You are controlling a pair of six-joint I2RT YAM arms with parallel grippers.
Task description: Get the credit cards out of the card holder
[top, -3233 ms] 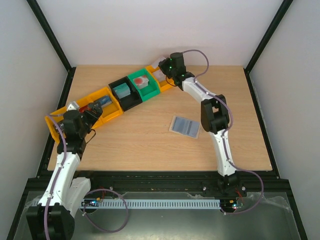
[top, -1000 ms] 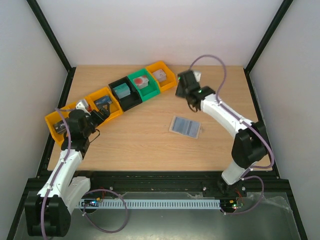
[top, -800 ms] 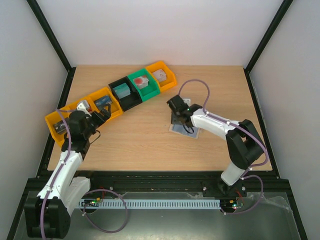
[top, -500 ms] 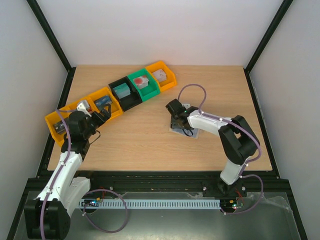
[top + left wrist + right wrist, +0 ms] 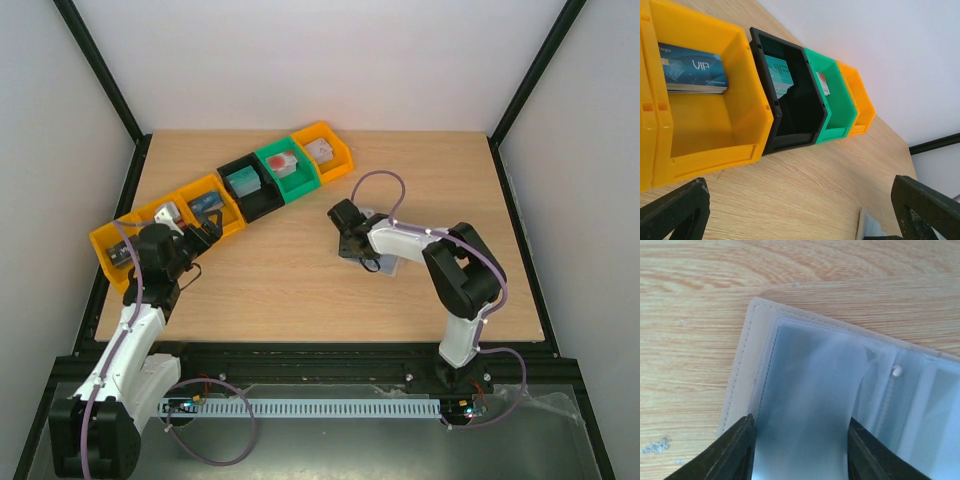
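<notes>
The card holder is glossy plastic inside (table: matt woodgrain).

card holder: on the table, under the fingers of the right gripper
bins: in a row ahead of the left gripper

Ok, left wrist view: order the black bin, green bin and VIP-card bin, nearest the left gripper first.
1. VIP-card bin: yellow, closest, on the left.
2. black bin: middle of the row.
3. green bin: farthest, to the right.
</notes>
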